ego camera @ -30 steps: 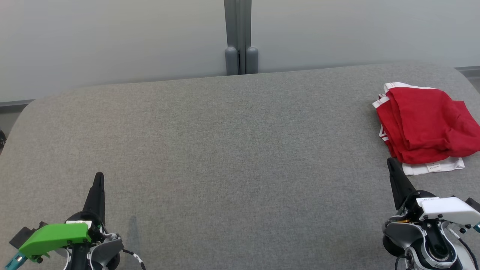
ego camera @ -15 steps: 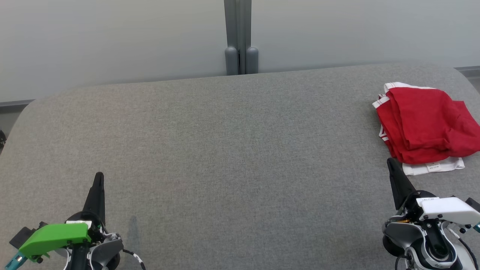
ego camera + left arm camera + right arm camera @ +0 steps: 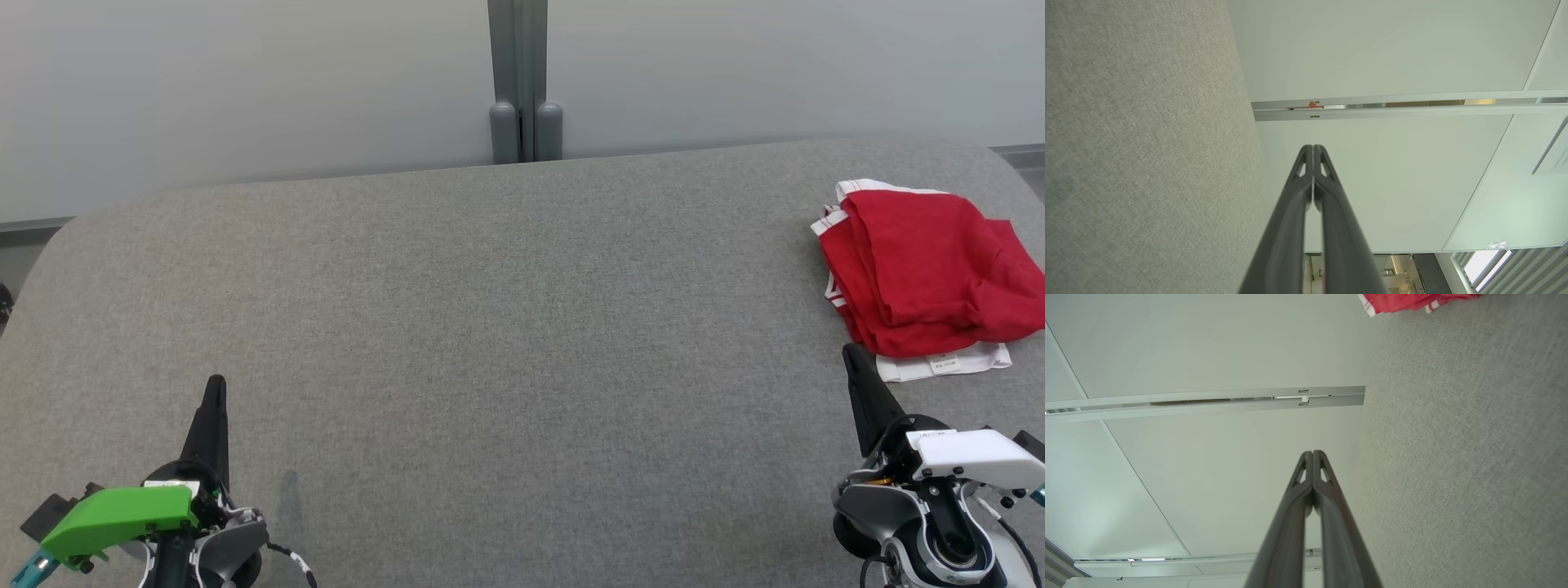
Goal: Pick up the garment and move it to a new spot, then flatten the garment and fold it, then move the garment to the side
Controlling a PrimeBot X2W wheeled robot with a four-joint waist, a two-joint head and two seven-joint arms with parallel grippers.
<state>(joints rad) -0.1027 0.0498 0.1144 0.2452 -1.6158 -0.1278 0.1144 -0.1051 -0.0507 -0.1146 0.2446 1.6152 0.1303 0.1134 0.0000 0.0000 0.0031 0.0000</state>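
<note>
The red garment [image 3: 927, 269] lies folded in a loose pile at the right side of the grey table [image 3: 522, 327]. A white band [image 3: 939, 365] with a label (too small to read) shows at its near edge. The right gripper [image 3: 851, 351] hovers just beside that near edge, its jaws pressed together and holding nothing. The left gripper [image 3: 216, 382] sits well apart at the table's near left, jaws likewise closed and empty. A pale wall [image 3: 245, 82] stands behind.

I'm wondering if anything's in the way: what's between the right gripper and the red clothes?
Nothing. In the head view, just a short strip of bare grey table separates the shut right gripper from the red garment.
</note>
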